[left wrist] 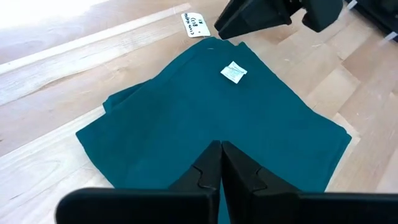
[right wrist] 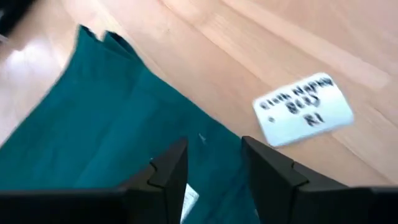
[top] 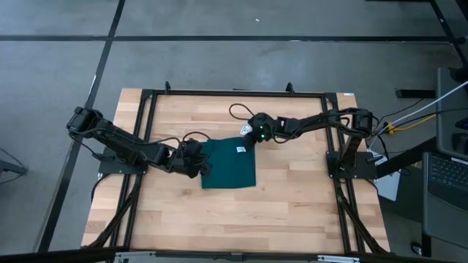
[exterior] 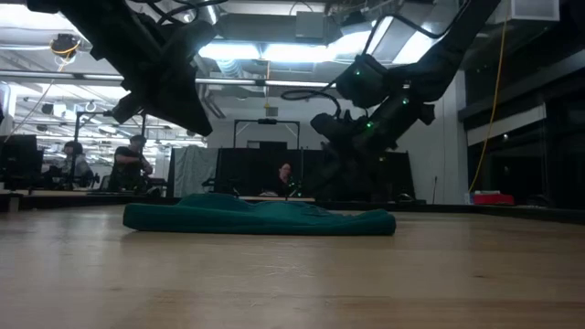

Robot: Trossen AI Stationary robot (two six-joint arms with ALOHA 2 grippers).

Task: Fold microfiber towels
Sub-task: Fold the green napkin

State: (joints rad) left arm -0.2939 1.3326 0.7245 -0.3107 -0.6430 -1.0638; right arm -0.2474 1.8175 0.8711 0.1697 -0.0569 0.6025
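Left gripper (left wrist: 221, 163) pinched fully closed, fingers pressed together with nothing between them, raised well above the near edge of the towel (left wrist: 211, 118). Right gripper (right wrist: 213, 163) open a narrow gap, nothing held, hovering at the opposite corner of the same cloth, just above it in the low view.

Around the right gripper: a small white label (right wrist: 303, 109) with handwriting stuck flat on the bare wood, just beside the towel's corner. Same sticker (left wrist: 194, 23) visible past the left fingers, right next to the other arm's dark fingers. Small white tag (left wrist: 234, 72) lying on top of the cloth near that far corner. Nothing blocking either gripper.

Towel (top: 227, 162) lying folded and flat around the middle of the wooden table (top: 292, 212), between the two grippers, left gripper (top: 196, 164) at its left edge, right gripper (top: 246, 139) at its top right corner. Looks like a low rumpled mound (exterior: 260, 217) from table height. People seated at desks in the room behind, well away from the table.
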